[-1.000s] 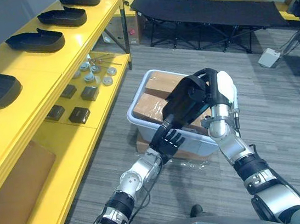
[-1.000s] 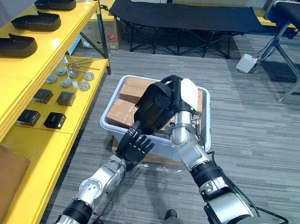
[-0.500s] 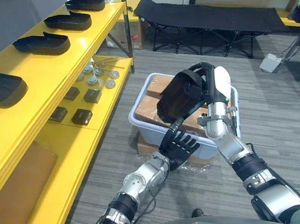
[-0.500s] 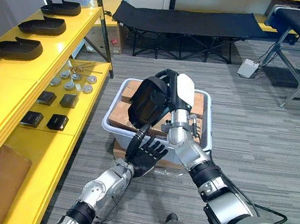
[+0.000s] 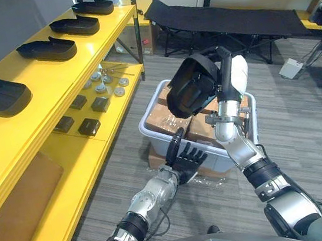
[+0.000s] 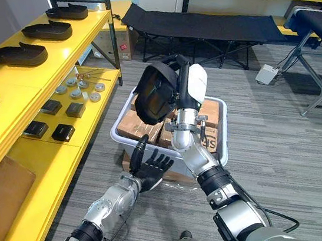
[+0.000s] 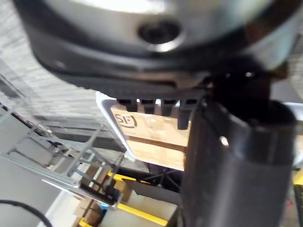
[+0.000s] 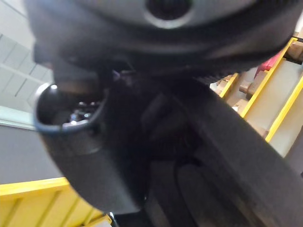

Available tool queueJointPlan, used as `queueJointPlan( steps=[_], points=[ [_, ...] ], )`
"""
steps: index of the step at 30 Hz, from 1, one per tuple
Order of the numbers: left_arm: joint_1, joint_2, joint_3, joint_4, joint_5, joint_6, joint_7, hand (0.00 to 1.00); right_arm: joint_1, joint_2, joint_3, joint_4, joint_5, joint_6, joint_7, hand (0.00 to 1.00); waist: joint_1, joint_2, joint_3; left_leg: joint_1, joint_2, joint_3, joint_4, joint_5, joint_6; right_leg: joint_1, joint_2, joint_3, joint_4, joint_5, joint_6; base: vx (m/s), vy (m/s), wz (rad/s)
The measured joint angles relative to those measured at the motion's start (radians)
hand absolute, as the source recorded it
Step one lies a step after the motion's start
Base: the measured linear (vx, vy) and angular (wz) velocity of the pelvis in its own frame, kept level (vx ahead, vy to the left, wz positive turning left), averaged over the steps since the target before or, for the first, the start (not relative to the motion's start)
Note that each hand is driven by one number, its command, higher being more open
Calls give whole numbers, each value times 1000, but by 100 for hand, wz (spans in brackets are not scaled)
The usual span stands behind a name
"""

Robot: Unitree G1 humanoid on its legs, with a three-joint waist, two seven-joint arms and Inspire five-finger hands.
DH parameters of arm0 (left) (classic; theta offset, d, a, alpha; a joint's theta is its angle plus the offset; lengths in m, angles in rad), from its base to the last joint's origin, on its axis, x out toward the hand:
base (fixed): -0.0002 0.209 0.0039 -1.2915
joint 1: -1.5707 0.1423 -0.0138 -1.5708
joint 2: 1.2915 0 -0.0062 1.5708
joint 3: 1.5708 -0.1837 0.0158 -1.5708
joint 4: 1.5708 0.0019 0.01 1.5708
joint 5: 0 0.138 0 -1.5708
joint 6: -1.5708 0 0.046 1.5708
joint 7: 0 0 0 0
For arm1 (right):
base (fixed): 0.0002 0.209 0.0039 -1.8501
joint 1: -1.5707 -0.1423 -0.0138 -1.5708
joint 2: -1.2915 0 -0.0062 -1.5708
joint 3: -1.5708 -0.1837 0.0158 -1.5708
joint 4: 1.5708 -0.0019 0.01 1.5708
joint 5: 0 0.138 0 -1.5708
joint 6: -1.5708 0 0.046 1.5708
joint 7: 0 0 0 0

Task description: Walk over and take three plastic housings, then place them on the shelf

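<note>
The right robot hand (image 5: pixel 230 71) clasps a black plastic housing (image 5: pixel 188 93) by its upper edge, above the white bin (image 5: pixel 151 135). The housing's long axis slants and its hollow side faces the head cameras. The housing hides the fingertips. The left robot hand (image 5: pixel 185 158) is spread at the bin's near rim.

Above the bin (image 5: pixel 155 140), the right hand (image 5: pixel 228 82) curls round a plastic housing (image 5: pixel 191 87), while the left hand (image 5: pixel 185 159) spreads straight fingers at the bin's near rim.
</note>
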Motion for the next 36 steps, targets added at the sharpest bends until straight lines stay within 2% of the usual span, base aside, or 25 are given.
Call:
queueJointPlan(
  steps=[3,12,18,25,29,30,36],
  points=[
    [1,0,2,-25,-1,-35,-36,100,0,3,11,-16,3,-17,-5,0,1,0,0,0,0,-2,0,0,0,2,0,-2,0,0,0,0,0,0],
    [-2,-24,9,-74,-2,-35,-137,100,21,53,59,-17,17,-75,-28,0,-3,2,-1,5,0,-1,0,0,0,4,0,-2,0,0,0,0,0,0],
    [-8,-30,-16,-124,-2,-41,-164,100,44,82,96,-17,62,-107,-31,0,-16,6,-3,6,0,2,0,0,0,4,0,0,-1,0,0,0,0,0],
    [-12,-38,-53,-186,-3,-121,-263,100,86,92,135,-17,94,-155,-31,0,-25,15,-9,7,0,8,0,0,-1,-2,0,6,-1,0,0,0,0,-1],
    [-24,-39,-73,-193,-42,-206,-316,100,109,112,146,-17,94,-173,-38,0,-28,21,-13,10,0,15,0,0,-1,-4,0,13,-1,0,0,0,1,-4],
    [-24,-39,-73,-193,-43,-227,-334,0,113,116,146,-23,94,-181,-38,0,-27,21,-13,13,1,19,0,-1,-2,-4,1,19,-1,0,0,-2,10,-11],
    [-39,-39,-78,-193,-61,-331,-440,0,134,118,171,-95,125,-196,-39,0,-30,21,-13,20,1,34,0,-11,-6,-14,1,32,-6,0,0,10,15,-8]
  ],
)
